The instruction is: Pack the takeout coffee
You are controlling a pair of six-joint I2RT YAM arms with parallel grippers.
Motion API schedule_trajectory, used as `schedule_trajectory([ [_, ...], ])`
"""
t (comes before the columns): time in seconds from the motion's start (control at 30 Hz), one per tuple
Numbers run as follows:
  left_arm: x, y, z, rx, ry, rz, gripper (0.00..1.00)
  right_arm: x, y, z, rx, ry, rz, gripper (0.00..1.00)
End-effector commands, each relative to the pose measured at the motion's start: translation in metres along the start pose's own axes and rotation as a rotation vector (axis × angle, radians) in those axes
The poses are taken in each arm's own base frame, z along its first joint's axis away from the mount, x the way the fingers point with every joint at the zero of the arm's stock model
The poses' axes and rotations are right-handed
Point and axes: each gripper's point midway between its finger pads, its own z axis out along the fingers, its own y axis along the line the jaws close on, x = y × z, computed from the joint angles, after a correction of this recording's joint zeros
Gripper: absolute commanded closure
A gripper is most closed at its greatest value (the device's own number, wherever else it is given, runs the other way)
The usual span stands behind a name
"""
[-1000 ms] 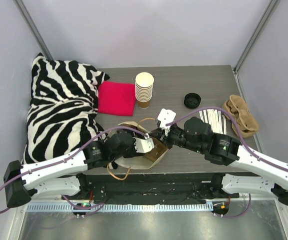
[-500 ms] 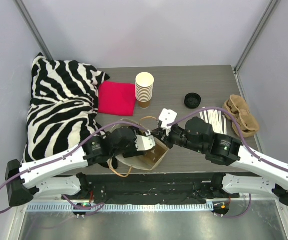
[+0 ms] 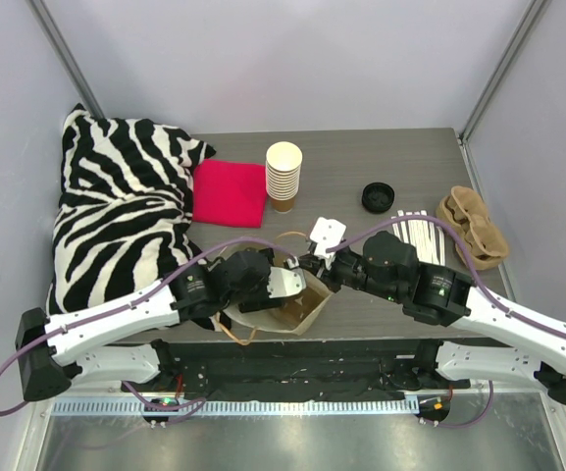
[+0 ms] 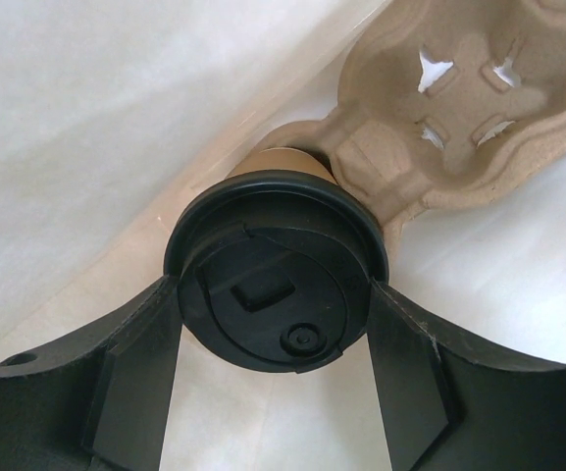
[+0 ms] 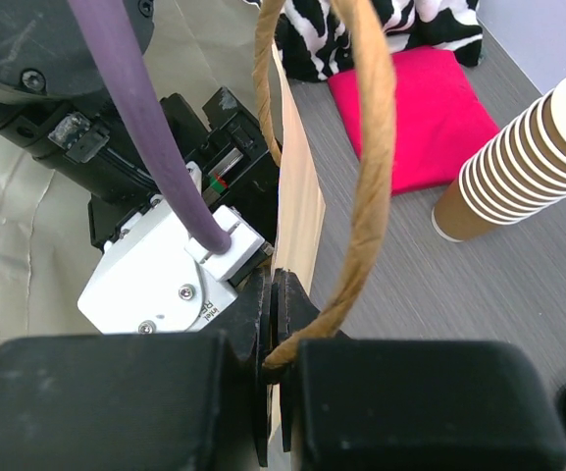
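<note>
Inside an open paper bag (image 3: 302, 306) at the middle of the tabletop's (image 3: 381, 157) near edge, the left gripper (image 4: 273, 283) presses its two fingers (image 4: 130, 383) against opposite sides of the takeout coffee (image 4: 268, 245), a brown cup under a round black lid. The claw is closed only as far as the lid's width allows. The left wrist view shows the cup close to the bag's pale inner wall, with a pulp cup carrier (image 4: 459, 98) touching its side. The right gripper (image 5: 274, 294), jaws shut tight, pinches the bag's rim together with the end of the twisted paper handle (image 5: 373, 167). It is just beside the left arm's white wrist housing (image 5: 165, 280) and purple cable (image 5: 135, 108). Across the rest of the table, a zebra-striped pillow (image 3: 116, 211) covers the left edge up to the far left corner. A red cloth (image 3: 231, 191) lies right against it, and a stack of cups (image 3: 283, 175) stands just beside the cloth, toward the middle of the far edge. A loose black lid (image 3: 379, 196) sits toward the far right corner. White sticks (image 3: 422, 234) lie fanned near the right edge, and a tan crumpled piece (image 3: 471, 224), too small to identify, rests at that edge just beside them.
</note>
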Motion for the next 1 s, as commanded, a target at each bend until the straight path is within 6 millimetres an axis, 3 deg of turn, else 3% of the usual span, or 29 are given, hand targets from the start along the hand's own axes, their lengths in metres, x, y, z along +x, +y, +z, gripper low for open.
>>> schedule_trajectory([
  [0.0, 0.002, 0.000, -0.003, 0.012, 0.013, -0.010, 1.00, -0.031, -0.003, -0.003, 0.003, -0.122, -0.015, 0.99],
  [0.33, 0.024, -0.016, 0.022, 0.128, 0.139, -0.029, 1.00, -0.029, -0.006, 0.000, 0.025, -0.120, -0.015, 0.99],
  [0.5, 0.035, -0.012, 0.038, 0.187, 0.201, -0.057, 1.00, -0.019, -0.008, 0.004, 0.036, -0.094, 0.003, 0.99],
  [0.97, 0.059, -0.028, 0.076, 0.338, 0.348, -0.049, 1.00, 0.005, -0.022, 0.014, 0.067, -0.031, -0.003, 0.99],
])
